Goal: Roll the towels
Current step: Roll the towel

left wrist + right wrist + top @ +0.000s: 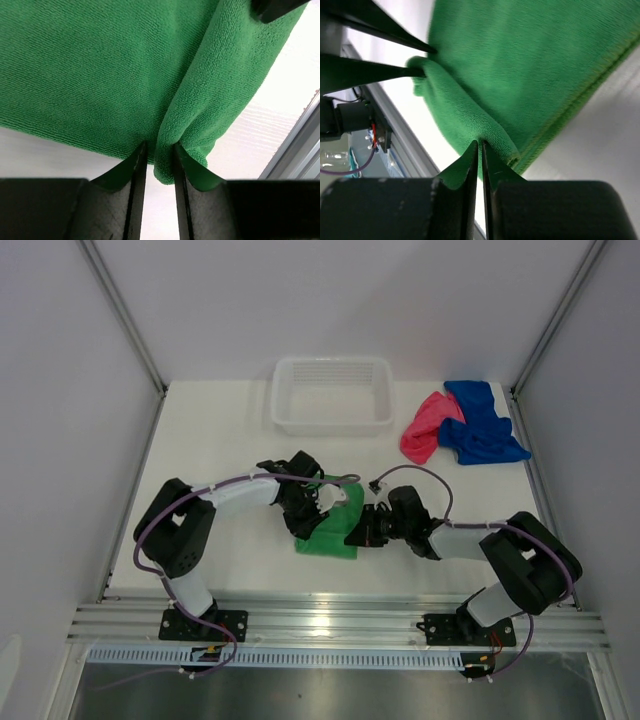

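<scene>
The green towel [335,527] lies near the table's front middle, its near edge folded over into a roll. My left gripper [310,508] is part open around the left end of that fold [167,160]. My right gripper [362,530] is shut on the right end of the fold [487,132]. In the right wrist view the left gripper's fingers [380,72] show part open around the far end. The pink-red towel [425,427] and the royal blue towel [482,425] lie crumpled together at the back right.
A white slotted plastic basket [332,420] stands at the back middle. The table's front rail [340,620] runs just below the green towel. White walls close in both sides.
</scene>
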You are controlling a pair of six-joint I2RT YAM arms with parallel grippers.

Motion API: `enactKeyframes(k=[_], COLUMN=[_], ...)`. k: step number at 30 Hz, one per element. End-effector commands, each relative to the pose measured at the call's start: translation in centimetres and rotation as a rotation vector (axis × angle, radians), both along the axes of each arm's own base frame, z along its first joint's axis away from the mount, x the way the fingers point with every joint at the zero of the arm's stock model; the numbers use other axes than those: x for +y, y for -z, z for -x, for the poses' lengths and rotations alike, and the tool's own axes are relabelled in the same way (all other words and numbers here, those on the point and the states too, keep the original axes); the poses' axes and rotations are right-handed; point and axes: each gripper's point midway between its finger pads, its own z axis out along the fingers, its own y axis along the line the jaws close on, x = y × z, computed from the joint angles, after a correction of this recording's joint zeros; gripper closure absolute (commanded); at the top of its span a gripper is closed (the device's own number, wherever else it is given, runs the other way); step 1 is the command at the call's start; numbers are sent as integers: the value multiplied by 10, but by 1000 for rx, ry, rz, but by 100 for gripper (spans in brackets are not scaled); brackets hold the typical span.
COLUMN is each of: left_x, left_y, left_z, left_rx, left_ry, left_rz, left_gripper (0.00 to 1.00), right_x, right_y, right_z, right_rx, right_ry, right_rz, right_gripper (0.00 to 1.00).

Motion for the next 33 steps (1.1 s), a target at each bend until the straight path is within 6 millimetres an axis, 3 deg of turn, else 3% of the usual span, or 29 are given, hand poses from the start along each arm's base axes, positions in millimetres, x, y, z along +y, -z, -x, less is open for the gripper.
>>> enactKeyframes(k=[1,8,13,18,24,28,31,33], left_x=[-2,1,18,18,13,4,-10,-10], left_y=[-9,-22,-19,-42,-59,-71,-85,-73], left_z=[-19,-28,-54,-71,-56,-24,0,15], left_rx=[-51,-100,-175,-171,-134,-84,-108,-97], left_ry=[-37,-65,-151,-227,-206,-140,-34,26], left_rz=[-3,3,-66,11,76,156,220,202], left_gripper=[69,61,60,59,60,78,80,80], right_x=[2,-2,-2,-3,-3,-2,-2,-2], right_y=[8,16,20,22,24,21,21,21], right_z=[-12,-13,-12,-11,-10,-12,-12,-12], right_rx=[36,83,105,118,126,120,122,120], right_ry=[56,66,68,72,75,75,75,71], right_rz=[36,99,118,124,127,124,126,127], right_gripper=[91,91,90,90,89,89,89,89])
